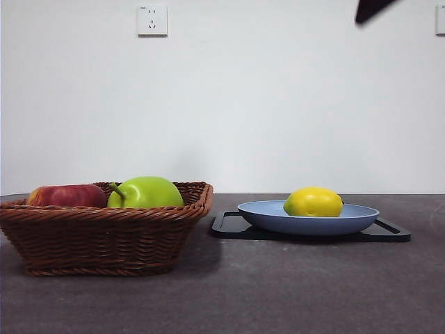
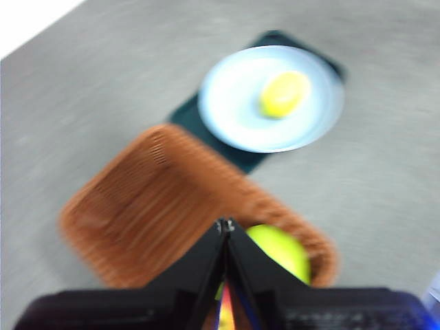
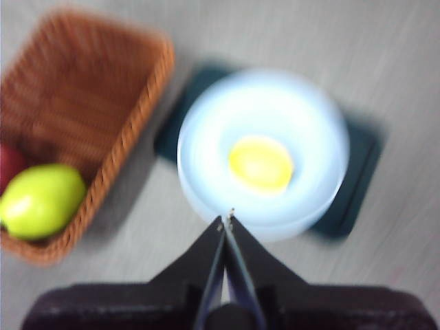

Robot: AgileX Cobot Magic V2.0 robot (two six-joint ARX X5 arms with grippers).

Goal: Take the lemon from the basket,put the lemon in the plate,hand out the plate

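Right wrist view: lemon [image 3: 261, 165] sits in plate [image 3: 206, 124], plate just ahead of right tool [image 3: 227, 218], jaws pressed together, nearer than left tool [image 2: 225, 225], also closed, above basket [image 2: 137, 199].

Left gripper [image 2: 225, 225]: two matte black jaws, each a flat wedge broad at the base and tapering to a fine tip, rising from a wide black housing; a strip of red and yellow shows low in the slit between them. Right gripper [image 3: 227, 216]: the same black wedge jaws on a dark block, with a rounded black part at the base. Both views are blurred; screws or markings cannot be made out. In the front view, one black arm tip [image 1: 372, 8] shows, which arm unclear.
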